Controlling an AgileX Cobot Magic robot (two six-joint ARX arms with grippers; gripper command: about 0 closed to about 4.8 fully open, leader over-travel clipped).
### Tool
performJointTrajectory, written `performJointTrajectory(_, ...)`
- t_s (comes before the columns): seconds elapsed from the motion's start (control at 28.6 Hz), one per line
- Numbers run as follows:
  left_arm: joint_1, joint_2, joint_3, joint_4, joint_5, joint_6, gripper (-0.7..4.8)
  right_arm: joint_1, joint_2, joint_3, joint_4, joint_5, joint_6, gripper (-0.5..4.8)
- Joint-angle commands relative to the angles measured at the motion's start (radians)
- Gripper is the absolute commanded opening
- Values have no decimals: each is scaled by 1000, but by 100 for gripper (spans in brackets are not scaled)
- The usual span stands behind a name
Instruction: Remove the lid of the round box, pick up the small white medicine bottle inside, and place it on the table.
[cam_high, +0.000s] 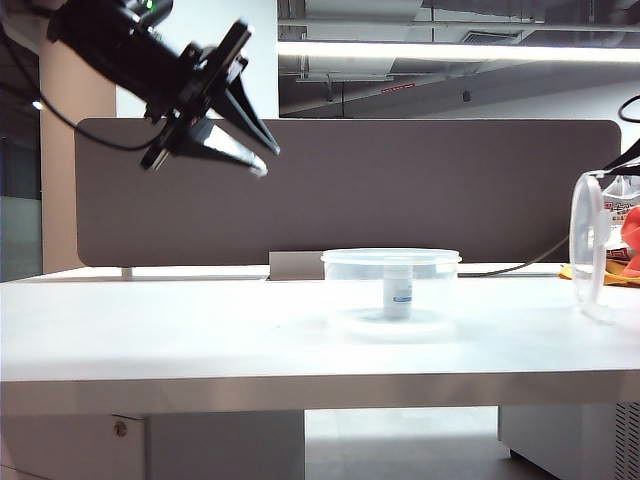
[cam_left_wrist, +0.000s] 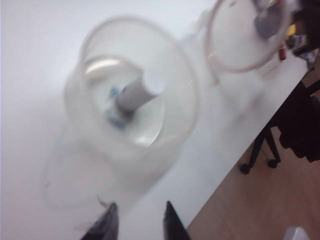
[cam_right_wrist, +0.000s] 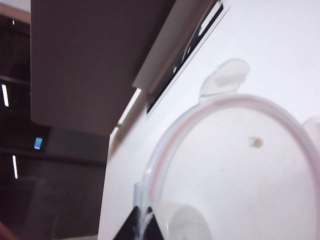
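Observation:
The lidless round box (cam_high: 390, 268) stands mid-table (cam_high: 150, 330), with the small white medicine bottle (cam_high: 398, 293) upright inside it. High above the table's left side, my left gripper (cam_high: 265, 158) hangs open and holds nothing. The left wrist view looks down into the box (cam_left_wrist: 175, 85) and onto the bottle (cam_left_wrist: 142, 91), with my left gripper (cam_left_wrist: 140, 220) well short of them. At the far right the lid (cam_high: 590, 250) stands on edge above the table. My right gripper (cam_right_wrist: 142, 225) is shut on the rim of the lid (cam_right_wrist: 235, 165), whose tab (cam_right_wrist: 225, 77) points away.
A dark divider panel (cam_high: 350, 190) backs the table. Orange and red items (cam_high: 628, 235) lie behind the lid at the right edge. A cable slot (cam_right_wrist: 185, 55) runs along the table's back. Past the table edge are wooden floor and a black chair base (cam_left_wrist: 295, 125).

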Motion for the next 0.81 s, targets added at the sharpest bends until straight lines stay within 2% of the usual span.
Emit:
performJointTrajectory(0.04,0,-4,29,-23,-5,8,120,19,-3,3,-8,12,-13,12)
performJointTrajectory(0.11,0,-4,37,-29,-4,8,120,23,-3,3,-8,17,-13,71)
performJointTrajectory(0.14,0,-4,40,-35,-4,9,120,27,-3,3,-8,17,-13,81)
performJointTrajectory(0.53,0,-4,42,-66,-8,33,121,78,-1,2,0,73,-21,123)
performJointTrajectory(0.7,-2,-4,47,-63,-11,33,121,81,-1,2,8,77,-20,213)
performJointTrajectory(0.81,-4,-3,49,-57,-16,33,120,81,-1,3,17,63,-19,211)
